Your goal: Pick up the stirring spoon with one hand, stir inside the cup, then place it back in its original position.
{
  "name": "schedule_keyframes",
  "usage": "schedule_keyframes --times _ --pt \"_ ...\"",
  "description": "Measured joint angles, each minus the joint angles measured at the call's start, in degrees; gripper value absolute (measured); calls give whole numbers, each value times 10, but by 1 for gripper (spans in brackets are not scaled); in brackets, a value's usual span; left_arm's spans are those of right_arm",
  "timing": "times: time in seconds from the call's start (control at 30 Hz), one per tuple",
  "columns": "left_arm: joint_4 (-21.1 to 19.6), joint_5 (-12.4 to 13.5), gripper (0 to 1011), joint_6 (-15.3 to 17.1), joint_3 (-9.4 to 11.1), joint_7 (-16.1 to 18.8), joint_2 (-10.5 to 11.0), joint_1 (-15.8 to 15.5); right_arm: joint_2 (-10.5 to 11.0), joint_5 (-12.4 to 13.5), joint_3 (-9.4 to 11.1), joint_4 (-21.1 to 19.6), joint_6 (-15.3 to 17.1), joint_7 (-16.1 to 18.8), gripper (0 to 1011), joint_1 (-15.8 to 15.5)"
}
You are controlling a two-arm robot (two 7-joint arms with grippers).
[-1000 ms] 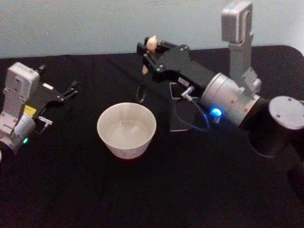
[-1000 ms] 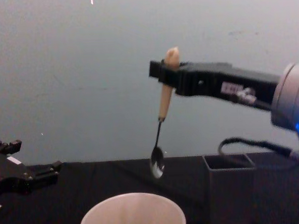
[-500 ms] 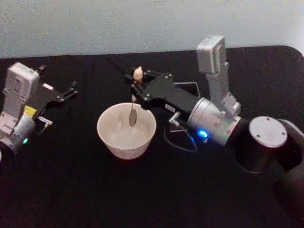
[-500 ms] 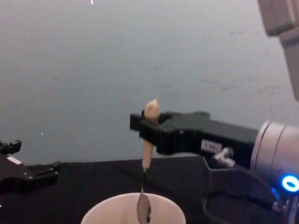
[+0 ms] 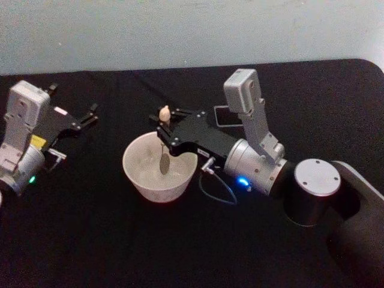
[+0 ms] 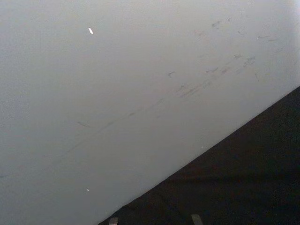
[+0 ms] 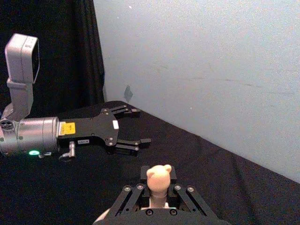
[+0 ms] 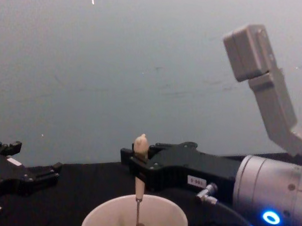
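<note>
Lowered and drawn nearer the robot over the past second, the stirring spoon (image 5: 164,144) now hangs upright with its dark bowl inside the cup (image 5: 137,174), shaft crossing the rim on the far side. The right pincer (image 5: 165,124) is clamped on the beige handle just under the knob, reaching in from the right above the cup's far edge; from the chest, the spoon (image 8: 139,191) drops straight from the pincer (image 8: 138,166) into the cup (image 8: 103,219). Behind the arm stands the dark grey holder box (image 5: 221,117), partly hidden by the arm's grey camera block (image 5: 243,90). A thin cable (image 5: 215,191) loops beside the cup above the black desk (image 5: 120,240). Well apart at the left, the left pincer (image 5: 86,117) rests idle, its fingers spread wide.
</note>
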Motion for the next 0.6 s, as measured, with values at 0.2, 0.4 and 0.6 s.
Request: schedule_keyframes --times 0.2,0.4,0.6 --pt "0 0 1001 0 0 0 0 0 -10 -9 -2 16 -3 1 188 5" --pt "0 0 1001 0 0 0 0 0 -16 -17 -1 23 -4 1 188 8" --pt "0 0 1001 0 0 0 0 0 -16 -21 7 22 -1 0 188 5"
